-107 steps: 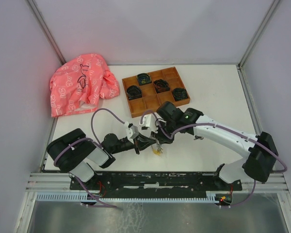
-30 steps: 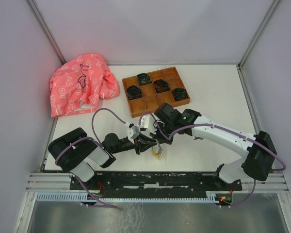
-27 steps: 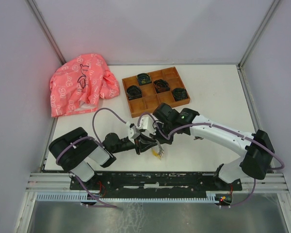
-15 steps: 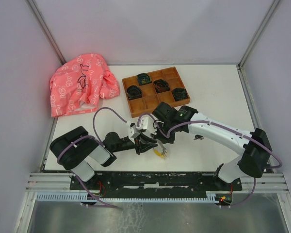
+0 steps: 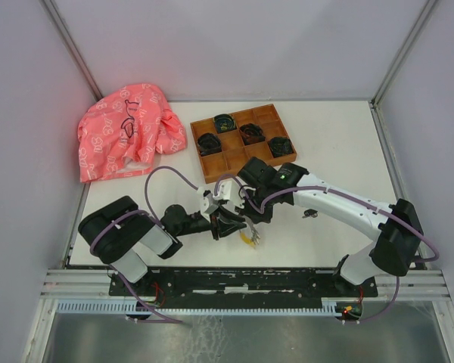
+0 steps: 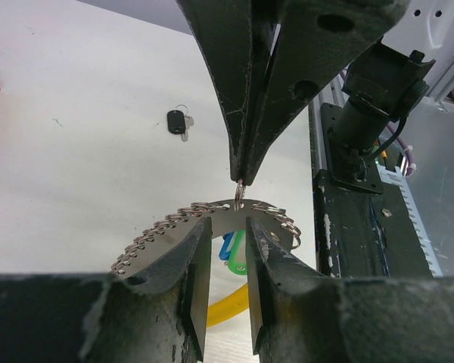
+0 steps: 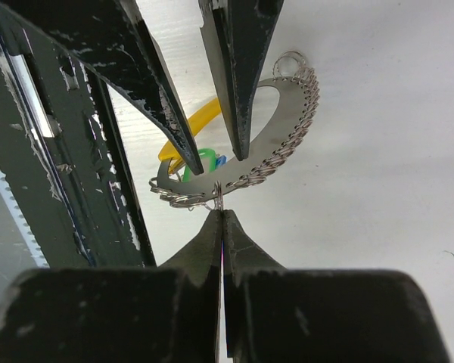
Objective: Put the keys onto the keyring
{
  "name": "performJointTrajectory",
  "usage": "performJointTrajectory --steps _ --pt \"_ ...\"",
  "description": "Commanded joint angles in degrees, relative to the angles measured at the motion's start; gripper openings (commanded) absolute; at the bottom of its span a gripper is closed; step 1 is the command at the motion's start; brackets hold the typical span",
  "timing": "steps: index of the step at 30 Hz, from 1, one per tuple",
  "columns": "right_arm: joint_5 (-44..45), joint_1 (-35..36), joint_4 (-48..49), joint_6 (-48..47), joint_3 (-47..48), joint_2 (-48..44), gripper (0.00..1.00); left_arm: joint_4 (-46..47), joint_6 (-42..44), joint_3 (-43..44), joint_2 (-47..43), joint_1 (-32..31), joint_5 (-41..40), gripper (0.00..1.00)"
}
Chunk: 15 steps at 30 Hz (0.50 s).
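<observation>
The keyring (image 6: 166,227) is a flat grey metal loop edged with several small split rings, held above the table near the front edge. My left gripper (image 6: 225,225) is open at it, its jaws narrowly apart with the band across their tips. My right gripper (image 7: 222,210) is shut on one small split ring (image 7: 219,198) at the loop's edge. The green tag (image 6: 238,253), yellow tag (image 6: 225,302) and blue-headed key (image 6: 227,246) hang below the loop. The black-headed key (image 6: 177,121) lies on the table, also seen in the top view (image 5: 310,215). Both grippers meet there (image 5: 242,223).
A wooden tray (image 5: 212,172) with dark coiled bundles stands behind the grippers. A pink cloth (image 5: 125,128) lies at the back left. The table's front rail (image 6: 348,227) is close beside the keyring.
The right arm has shifted slightly left toward the left gripper. The keyring with its tags has stayed between the two grippers, moving only a little.
</observation>
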Motion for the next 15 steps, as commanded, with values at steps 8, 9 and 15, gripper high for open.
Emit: performJointTrajectory --steps 8,9,15 --pt "-1.78 1.16 6.39 -1.96 0.04 -0.64 0.01 11.18 -0.31 2.84 -2.3 -0.85 1.53 0.27" --pt "-1.82 0.73 6.67 -1.98 -0.3 -0.9 0.01 11.24 -0.24 2.87 -2.56 -0.84 1.62 0.27" --pt "-2.25 -1.67 6.07 -2.71 -0.79 -2.48 0.01 11.23 1.4 2.28 -3.64 -0.87 1.53 0.28"
